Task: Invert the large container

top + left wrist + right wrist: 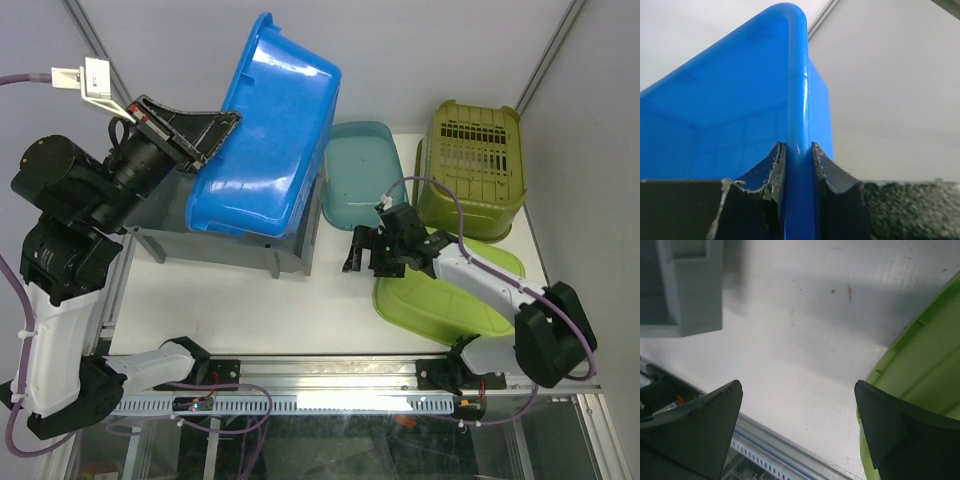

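Blue tub point(265, 140) is at the left rear, tipped up on edge with its open side facing left, its low end over the grey bin point(215, 247). Whether it touches the bin cannot be told. The left gripper point(215, 125) is clenched on the tub's rim, and in the wrist view its jaws press both sides of that rim point(799, 160). The tub covers the right part of the bin, but some of the bin's inside shows at the left.

Just right stands a teal tub point(360, 170), open side up, its left edge cut off by the blue tub. Near it the right gripper point(372, 250) hangs released, jaws wide apart, over the bare surface point(250, 300) between the bin and a lime tub point(440, 300). The right arm crosses the lime tub. Behind stands an olive basket point(475, 165), slotted face up.
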Robot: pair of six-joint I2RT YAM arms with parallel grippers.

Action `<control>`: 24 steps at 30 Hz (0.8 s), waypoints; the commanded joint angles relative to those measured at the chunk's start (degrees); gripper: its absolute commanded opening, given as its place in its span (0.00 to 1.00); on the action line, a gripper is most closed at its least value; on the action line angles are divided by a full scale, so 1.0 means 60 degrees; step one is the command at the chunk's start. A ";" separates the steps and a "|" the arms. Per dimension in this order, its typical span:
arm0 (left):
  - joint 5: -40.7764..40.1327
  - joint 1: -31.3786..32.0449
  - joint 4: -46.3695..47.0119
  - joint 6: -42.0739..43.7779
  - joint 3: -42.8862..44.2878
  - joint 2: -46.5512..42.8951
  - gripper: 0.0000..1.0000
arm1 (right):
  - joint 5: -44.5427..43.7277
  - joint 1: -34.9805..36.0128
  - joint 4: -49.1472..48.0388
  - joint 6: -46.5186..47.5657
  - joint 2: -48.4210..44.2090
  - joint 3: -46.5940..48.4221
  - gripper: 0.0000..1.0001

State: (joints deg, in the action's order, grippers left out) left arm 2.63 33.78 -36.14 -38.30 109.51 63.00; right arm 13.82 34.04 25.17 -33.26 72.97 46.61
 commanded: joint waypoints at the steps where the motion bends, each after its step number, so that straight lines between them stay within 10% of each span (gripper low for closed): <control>1: -0.0203 0.0032 0.2332 -0.0251 0.0353 -0.0176 0.00 | -0.2558 0.0186 0.0789 -0.0562 0.0727 0.0699 0.99; 24: 0.2805 0.0039 0.4835 -0.3534 -0.1175 0.0646 0.00 | -0.8525 -0.0963 0.4287 -0.1524 -0.4877 0.2126 0.99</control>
State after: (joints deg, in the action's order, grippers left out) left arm 14.74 33.78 -26.39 -50.09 104.05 68.31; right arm -25.06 29.06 48.31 -39.16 51.72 54.17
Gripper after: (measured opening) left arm 0.199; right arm 0.987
